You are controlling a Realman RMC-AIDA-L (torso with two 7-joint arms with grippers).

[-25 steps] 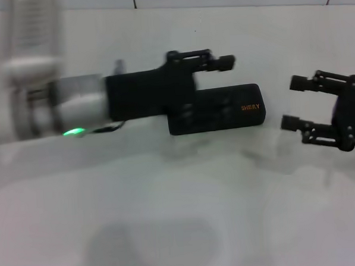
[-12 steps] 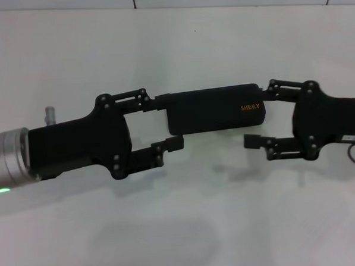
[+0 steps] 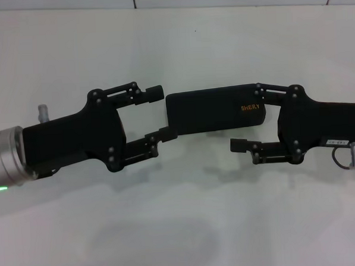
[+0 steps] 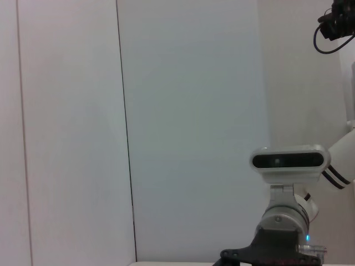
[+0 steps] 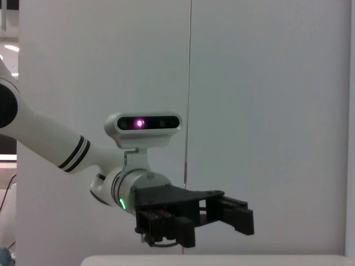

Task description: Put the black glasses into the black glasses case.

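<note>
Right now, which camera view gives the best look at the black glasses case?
The head view. The closed black glasses case lies flat on the white table, orange lettering visible, between the left gripper and right gripper, both open. Neither wrist view shows the case: each looks across at the opposite arm and the wall.

Small orange lettering is carried on the lid of the black glasses case (image 3: pixel 215 109), close to the end nearest the right claw (image 3: pixel 244 120); it appears to read "SHERY", though the letters cannot be made out with certainty. No other text, number or sign can be read in any view.
</note>
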